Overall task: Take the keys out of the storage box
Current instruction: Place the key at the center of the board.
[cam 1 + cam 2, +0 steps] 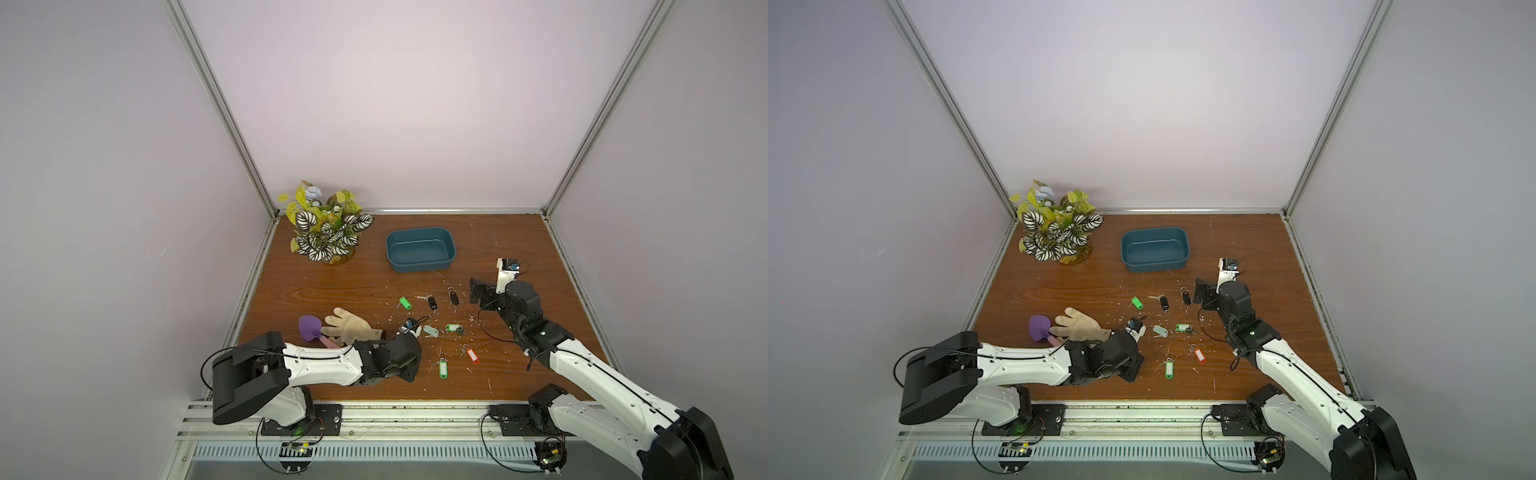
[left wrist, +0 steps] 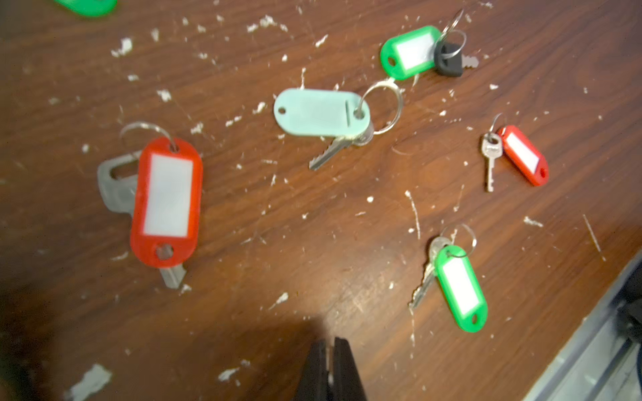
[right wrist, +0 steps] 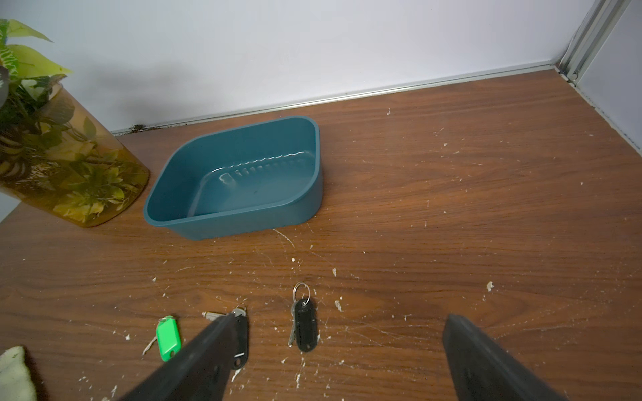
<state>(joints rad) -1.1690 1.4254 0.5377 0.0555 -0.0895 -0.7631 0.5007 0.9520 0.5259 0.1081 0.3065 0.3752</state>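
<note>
All of the small metal keys (image 2: 324, 156) that show, each ringed to an oblong plastic tag, lie on the brown wood-grain tabletop (image 1: 503, 237). They are outside the dark teal rectangular plastic storage box (image 1: 419, 267), which stands near the back wall beside a leafy potted plant (image 1: 328, 232) in an amber see-through pot. In both top views a green-tagged key (image 1: 404, 302), a black-tagged key (image 1: 432, 302) and a second black-tagged key (image 1: 454, 297) form a loose row in front of the box. Closer to the robot lie a pale teal-tagged key (image 1: 431, 331), another green-tagged key (image 1: 452, 327), a red-tagged key (image 1: 473, 355) and a third green-tagged key (image 1: 444, 369) — all apart from one another among white flecks of debris (image 2: 123, 47). The left wrist view adds one more red-tagged key (image 2: 166, 201), close under that camera. The left gripper (image 2: 330, 343) hangs over the tabletop with its jaws pressed together and nothing between them. The right gripper (image 3: 340, 316) has its jaws spread wide and holds nothing. In the right wrist view the second black-tagged key shows on the wood between its fingers (image 3: 208, 347), while the other black tag is partly hidden behind one finger. A beige fabric glove (image 1: 351, 326) and a purple toy spade (image 1: 309, 328) lie just beyond the left arm — the spade's pink handle against the glove.
</note>
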